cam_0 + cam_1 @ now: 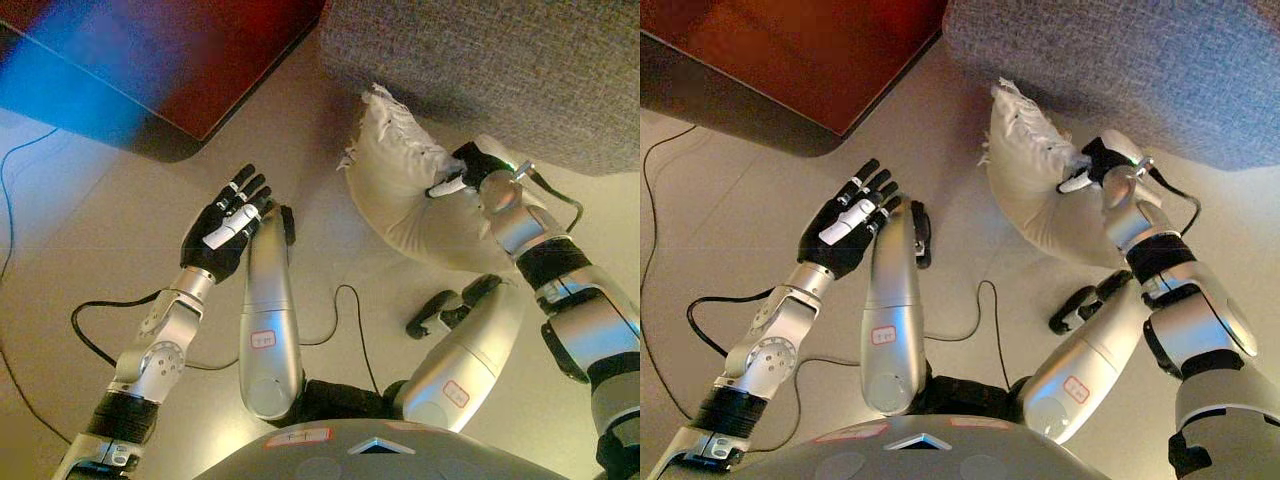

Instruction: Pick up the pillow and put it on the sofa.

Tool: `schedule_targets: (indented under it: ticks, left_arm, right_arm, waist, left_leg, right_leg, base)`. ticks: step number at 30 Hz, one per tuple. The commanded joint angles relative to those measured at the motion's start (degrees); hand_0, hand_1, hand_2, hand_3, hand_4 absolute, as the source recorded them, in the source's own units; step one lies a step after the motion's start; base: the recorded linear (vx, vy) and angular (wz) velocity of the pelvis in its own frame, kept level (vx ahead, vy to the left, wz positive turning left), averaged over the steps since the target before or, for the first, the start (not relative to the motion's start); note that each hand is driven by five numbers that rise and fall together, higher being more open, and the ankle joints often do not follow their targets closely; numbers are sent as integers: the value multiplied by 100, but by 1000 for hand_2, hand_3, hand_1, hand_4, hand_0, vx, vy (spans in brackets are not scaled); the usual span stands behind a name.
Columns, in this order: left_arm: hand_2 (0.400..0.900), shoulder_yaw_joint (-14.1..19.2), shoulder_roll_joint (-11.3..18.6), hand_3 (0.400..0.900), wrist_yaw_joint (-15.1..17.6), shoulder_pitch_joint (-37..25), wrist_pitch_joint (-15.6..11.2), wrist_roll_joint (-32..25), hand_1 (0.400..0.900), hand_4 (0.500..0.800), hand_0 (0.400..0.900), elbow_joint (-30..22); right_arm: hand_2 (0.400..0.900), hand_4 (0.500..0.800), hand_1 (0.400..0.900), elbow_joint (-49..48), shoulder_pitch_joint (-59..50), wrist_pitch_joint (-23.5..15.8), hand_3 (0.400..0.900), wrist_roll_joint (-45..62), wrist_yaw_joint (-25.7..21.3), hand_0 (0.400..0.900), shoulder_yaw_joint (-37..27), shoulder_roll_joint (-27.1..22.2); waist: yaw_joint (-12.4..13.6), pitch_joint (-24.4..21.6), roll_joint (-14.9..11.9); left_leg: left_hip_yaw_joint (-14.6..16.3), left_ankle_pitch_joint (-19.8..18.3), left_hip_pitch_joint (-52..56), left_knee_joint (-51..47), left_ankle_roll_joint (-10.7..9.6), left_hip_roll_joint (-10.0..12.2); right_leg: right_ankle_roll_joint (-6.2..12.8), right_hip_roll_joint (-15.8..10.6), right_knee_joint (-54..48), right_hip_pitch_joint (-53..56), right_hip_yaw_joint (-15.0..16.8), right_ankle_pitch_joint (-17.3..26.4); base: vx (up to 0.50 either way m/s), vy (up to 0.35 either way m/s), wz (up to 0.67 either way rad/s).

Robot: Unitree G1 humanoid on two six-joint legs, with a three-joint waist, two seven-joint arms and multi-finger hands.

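A cream pillow (pixel 395 175) with a frilled edge lies crumpled on the floor, right against the base of the grey fabric sofa (pixel 500 70). My right hand (pixel 468 170) is on the pillow's right side, with its fingers curled into the cloth and pinching it. My left hand (pixel 230 225) hovers over the bare floor to the pillow's left, well apart from it, with its fingers straight and spread and nothing in it. In the right eye view the pillow (pixel 1025 170) bulges below my right hand (pixel 1095 165).
A dark red-brown piece of furniture (pixel 790 60) with a rounded corner fills the upper left. Pale floor (pixel 90 220) lies between it and the sofa.
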Motion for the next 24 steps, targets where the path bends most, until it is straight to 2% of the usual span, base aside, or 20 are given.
schedule_targets:
  ticks: [1,4,5,9,11,14,18,20,24]
  left_arm:
    - [900,95,-96,900,-110,-345,-369,95,900,800,900,-564]
    - [900,62,-184,900,20,-416,-440,218,900,800,900,-591]
    - [900,89,-196,900,132,-476,-440,253,900,800,900,-604]
    - [900,190,-258,900,802,-590,-408,627,900,800,900,-500]
    - [900,311,-273,900,1077,-615,-356,744,900,800,900,-449]
    - [900,492,-289,900,1179,-574,-222,943,900,800,900,-435]
    - [900,686,-324,900,1182,-428,-92,1156,900,800,900,-526]
    - [900,703,-339,900,1183,-385,-111,1205,900,800,900,-543]
    - [900,754,-452,900,1286,-205,-68,1381,900,800,900,-658]
  right_arm:
    - [400,500,400,-519,-391,-749,400,576,-274,400,-709,28]
    - [400,500,400,-1088,-126,-960,400,531,-302,400,-873,39]
    - [400,500,400,-1269,-62,-1054,400,469,-266,400,-955,26]
    - [400,500,400,-2054,247,-1254,400,263,-309,400,-1143,-46]
    - [400,500,400,-2466,491,-1392,400,148,-376,400,-1291,-117]
    - [400,500,400,-3112,949,-1565,400,-33,-500,400,-1594,-302]
    - [400,500,400,-3982,1651,-1897,400,-461,-662,400,-2123,-452]
    - [400,500,400,-4268,1890,-2062,400,-661,-733,400,-2308,-504]
    - [400,500,400,-5223,2875,-2538,400,-813,-739,400,-2937,-570]
  waist:
    - [11,-14,146]
    - [-110,-14,112]
    - [-155,-14,78]
    - [-248,-14,-20]
    - [-264,-15,-104]
    - [-247,-195,-242]
    - [-244,-433,-406]
    - [-268,-516,-438]
    - [-388,-922,-567]
  left_leg:
    - [-62,-465,877,-273,47,374]
    - [162,-218,1431,-1062,79,416]
    - [234,75,1556,-1480,130,383]
    - [472,610,2434,-2844,182,370]
    - [588,885,2938,-3577,215,284]
    - [779,1237,3655,-4575,245,128]
    - [867,1506,4350,-5423,242,-57]
    - [946,1595,4546,-5669,224,-50]
    - [1287,1759,5294,-6478,225,-65]
  right_leg:
    - [-398,309,-1352,-338,132,1530]
    - [-352,373,-2120,61,37,1926]
    - [-389,404,-2494,154,-9,2223]
    - [-299,482,-3528,930,-234,2670]
    - [-236,436,-4159,1446,-489,2925]
    - [-136,342,-5117,2269,-957,3297]
    - [35,329,-6228,3214,-1427,3731]
    - [79,394,-6603,3508,-1564,3881]
    - [188,706,-7629,4491,-1908,4241]
  base:
    - [-18,46,-19]
    - [-40,58,-19]
    - [-92,44,-17]
    - [-22,7,-14]
    - [56,-23,-6]
    - [93,-42,-3]
    - [85,-65,-11]
    - [33,-50,-13]
    - [59,-46,-16]
